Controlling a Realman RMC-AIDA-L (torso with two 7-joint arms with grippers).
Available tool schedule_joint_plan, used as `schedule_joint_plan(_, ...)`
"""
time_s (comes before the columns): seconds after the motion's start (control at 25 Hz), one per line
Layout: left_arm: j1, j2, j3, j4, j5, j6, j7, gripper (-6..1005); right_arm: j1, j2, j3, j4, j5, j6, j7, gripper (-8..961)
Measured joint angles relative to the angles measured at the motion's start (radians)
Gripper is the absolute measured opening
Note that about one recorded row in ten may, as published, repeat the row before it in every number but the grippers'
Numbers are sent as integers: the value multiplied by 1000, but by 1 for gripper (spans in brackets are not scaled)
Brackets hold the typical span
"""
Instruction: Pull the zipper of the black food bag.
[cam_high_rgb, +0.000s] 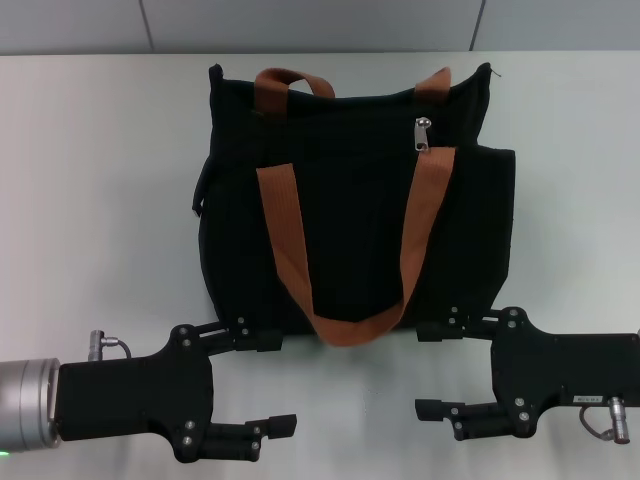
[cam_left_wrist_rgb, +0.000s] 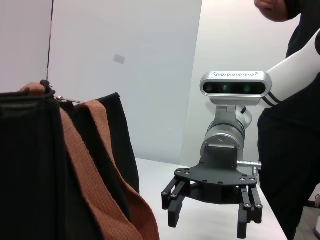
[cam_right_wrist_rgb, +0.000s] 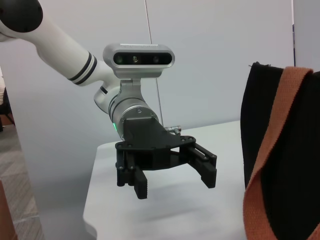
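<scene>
The black food bag (cam_high_rgb: 350, 220) stands upright in the middle of the white table (cam_high_rgb: 100, 200), with its orange-brown strap handles (cam_high_rgb: 285, 240) draped toward me. The silver zipper (cam_high_rgb: 424, 133) sits near the bag's far edge, right of centre. My left gripper (cam_high_rgb: 265, 385) hovers open just short of the bag's near left corner. Off the near right corner, my right gripper (cam_high_rgb: 436, 370) is open too. Both are empty and neither touches the bag. The left wrist view shows the bag (cam_left_wrist_rgb: 30, 170) and the right gripper (cam_left_wrist_rgb: 210, 215); the right wrist view shows the bag (cam_right_wrist_rgb: 265, 115) and the left gripper (cam_right_wrist_rgb: 175, 181).
Bare table top surrounds the bag on the left, right and near sides. A grey wall (cam_high_rgb: 320, 25) runs behind the table's far edge. A person in dark clothes (cam_left_wrist_rgb: 295, 150) stands beside the table near the right arm.
</scene>
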Motion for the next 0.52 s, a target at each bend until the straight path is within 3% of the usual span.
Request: schedule_joint_plan(0.52,0,1,0,0,8,0,-1,832,0,1,0,3,0,2,0,783)
